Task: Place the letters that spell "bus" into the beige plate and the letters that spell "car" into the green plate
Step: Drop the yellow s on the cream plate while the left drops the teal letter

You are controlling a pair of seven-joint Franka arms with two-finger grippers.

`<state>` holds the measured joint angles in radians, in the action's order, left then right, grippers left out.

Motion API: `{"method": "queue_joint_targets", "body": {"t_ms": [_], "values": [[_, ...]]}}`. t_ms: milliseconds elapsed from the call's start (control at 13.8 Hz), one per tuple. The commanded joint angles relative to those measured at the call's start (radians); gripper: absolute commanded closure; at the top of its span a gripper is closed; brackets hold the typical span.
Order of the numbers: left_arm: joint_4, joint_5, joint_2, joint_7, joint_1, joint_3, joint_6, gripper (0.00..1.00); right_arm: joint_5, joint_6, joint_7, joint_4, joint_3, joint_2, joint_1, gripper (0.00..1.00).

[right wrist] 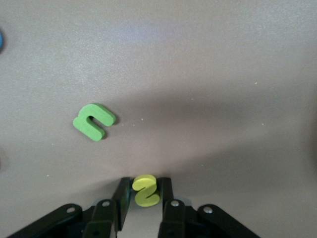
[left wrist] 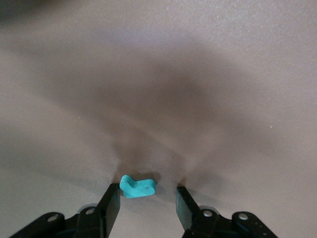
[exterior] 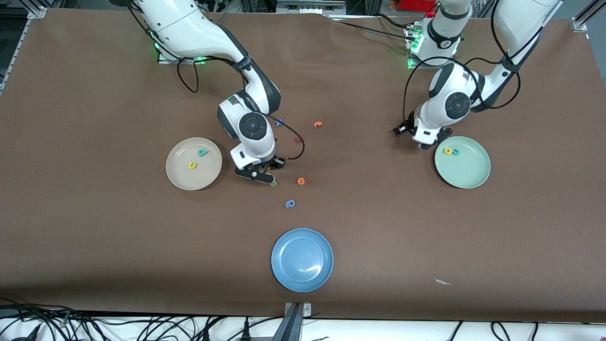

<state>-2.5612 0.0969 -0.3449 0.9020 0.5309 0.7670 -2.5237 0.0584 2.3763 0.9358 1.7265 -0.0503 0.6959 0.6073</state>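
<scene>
In wrist views only: right pincer (right wrist: 144, 198) clamps yellow s (right wrist: 145, 190); left pincer (left wrist: 147, 204) (fingers apart) straddles teal r (left wrist: 137, 186).

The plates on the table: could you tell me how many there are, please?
3: a beige plate toward the right arm's end, a green plate toward the left arm's end, a blue plate nearest the front camera.

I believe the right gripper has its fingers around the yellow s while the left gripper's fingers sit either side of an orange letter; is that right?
Not quite: the letter between the left gripper fingers is the teal r, not orange, as the left wrist view shows. The right gripper does have its fingers around the yellow s.
</scene>
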Motion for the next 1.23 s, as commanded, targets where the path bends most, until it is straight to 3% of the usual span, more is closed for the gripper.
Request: {"method": "queue_joint_targets", "body": {"t_ms": [0,362,725,942,1159], "values": [[-0.024,-0.006,0.021,-0.006,0.008,-0.008,-0.032,0.45,0.018,0.008,-0.003,-0.022,0.004,0.024,0.005,0.92],[-0.019,-0.003,0.021,-0.021,0.009,-0.014,-0.030,0.45,0.014,-0.026,-0.006,-0.022,0.009,-0.024,0.000,0.92],[0.001,-0.003,0.021,-0.040,0.020,-0.015,-0.020,0.43,0.001,-0.187,-0.038,-0.021,0.111,-0.144,-0.004,0.91],[0.001,-0.003,0.021,-0.040,0.018,-0.015,-0.017,0.44,0.001,-0.281,-0.171,0.005,0.203,-0.167,-0.004,0.91],[-0.002,-0.003,0.021,-0.035,0.017,-0.014,-0.015,0.44,0.001,-0.284,-0.255,0.068,0.262,-0.171,-0.006,0.91]]}}
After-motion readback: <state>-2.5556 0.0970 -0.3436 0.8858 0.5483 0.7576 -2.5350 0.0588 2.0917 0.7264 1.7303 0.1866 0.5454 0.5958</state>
